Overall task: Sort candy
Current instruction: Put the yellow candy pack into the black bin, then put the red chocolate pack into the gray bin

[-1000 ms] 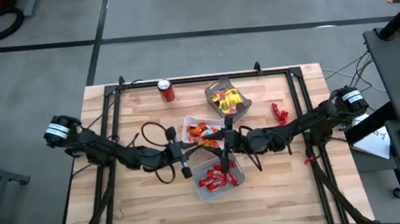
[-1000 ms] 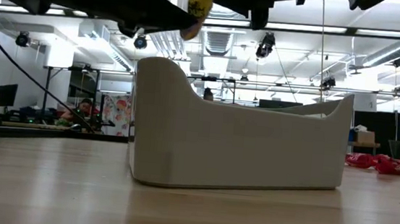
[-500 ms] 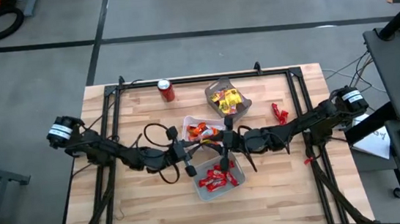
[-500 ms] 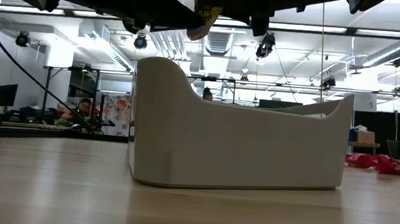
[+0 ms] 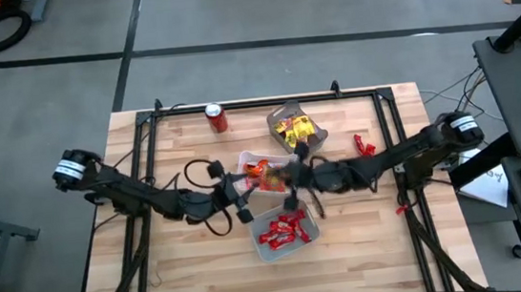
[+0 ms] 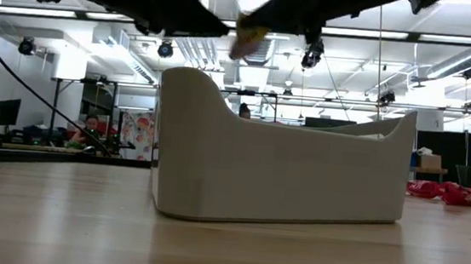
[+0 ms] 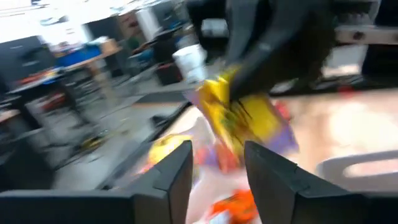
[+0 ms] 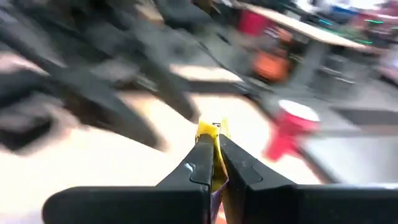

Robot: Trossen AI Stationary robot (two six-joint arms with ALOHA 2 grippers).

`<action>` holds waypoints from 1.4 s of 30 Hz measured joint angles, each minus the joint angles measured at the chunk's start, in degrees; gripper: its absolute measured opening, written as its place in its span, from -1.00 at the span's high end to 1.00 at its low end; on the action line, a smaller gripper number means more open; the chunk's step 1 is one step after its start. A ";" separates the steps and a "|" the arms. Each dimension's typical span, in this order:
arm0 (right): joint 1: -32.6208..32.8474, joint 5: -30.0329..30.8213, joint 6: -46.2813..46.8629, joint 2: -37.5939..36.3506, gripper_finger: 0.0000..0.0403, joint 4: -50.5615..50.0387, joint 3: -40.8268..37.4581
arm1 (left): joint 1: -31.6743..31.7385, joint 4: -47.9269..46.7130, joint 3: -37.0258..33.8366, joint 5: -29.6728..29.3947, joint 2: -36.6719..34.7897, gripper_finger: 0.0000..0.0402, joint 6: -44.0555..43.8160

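Right gripper point(image 8: 213, 163) pinches a yellow candy point(image 7: 239, 115) above the middle tray point(image 5: 245, 159) | left gripper point(image 7: 216, 167) spread, empty | your risk: thin hold on the wrapper slips, candy drops among the orange ones.

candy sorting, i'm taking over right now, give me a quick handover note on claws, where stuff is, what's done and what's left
Right claw: shut on a yellow candy, above the middle trays.
Left claw: open, empty, facing that candy just in front of it.
Trays: yellow tray farthest back, orange tray in the middle, red tray nearest.
Done: each tray already holds candy of its colour.
Left: drop the yellow piece in the yellow tray; loose red candies lie on the table to the right. The red soda can stays.
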 joint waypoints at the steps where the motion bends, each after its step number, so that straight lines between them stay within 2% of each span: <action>1: -1.35 2.05 -1.26 -0.85 0.96 -4.47 1.16 | 0.02 -2.14 -0.02 -2.01 -0.96 0.33 -0.03; 4: -8.20 6.33 0.72 -2.36 0.96 -21.39 5.99 | 0.02 -9.40 -0.11 -5.55 -4.45 0.28 -0.73; 6: -13.36 5.90 3.42 -2.41 0.96 -29.88 8.05 | 0.01 -14.02 -0.11 -5.75 -6.90 0.27 -2.84; 8: -18.36 4.00 4.43 -2.02 0.96 -33.90 8.42 | -0.14 -18.98 -0.11 -5.66 -9.42 0.28 -5.73; 10: -23.38 -0.48 4.45 -1.70 0.96 -32.94 7.10 | -0.33 -23.85 -0.14 -5.23 -11.79 0.30 -8.96; 13: -30.37 -11.28 5.58 -1.16 0.96 -26.98 3.74 | -0.90 -28.73 -0.96 -5.21 -14.53 0.33 -13.37; 16: -34.58 -16.51 8.33 -0.38 0.96 -20.37 -0.06 | -2.10 -31.61 -1.97 -5.17 -16.09 0.36 -16.74; 20: -36.45 -17.81 11.00 0.47 0.96 -10.63 -3.73 | -3.59 -32.14 -3.03 -5.17 -16.56 0.39 -19.14; 23: -36.60 -18.03 11.24 1.39 0.92 -7.82 -4.40 | -3.74 -32.12 -3.15 -5.17 -16.24 0.40 -20.10; 30: -36.60 -17.43 13.43 3.75 0.57 -8.42 -4.42 | -3.71 -32.03 -3.17 -5.18 -15.42 0.40 -22.16; 33: -36.60 -14.74 13.79 3.45 0.40 -11.79 -4.08 | -4.00 -32.14 -3.17 -5.17 -15.29 0.40 -22.53; 36: -36.56 -14.74 13.86 1.24 0.27 -16.41 -3.29 | -4.67 -32.55 -3.17 -5.17 -15.29 0.40 -22.95; 39: -35.55 -15.05 15.94 -1.93 0.20 -23.10 -1.98 | -5.48 -33.41 -3.21 -4.53 -15.29 0.40 -23.22; 42: -33.86 -16.07 19.41 -4.93 0.18 -33.49 -0.35 | -5.60 -33.80 -3.21 -1.34 -15.29 0.40 -23.22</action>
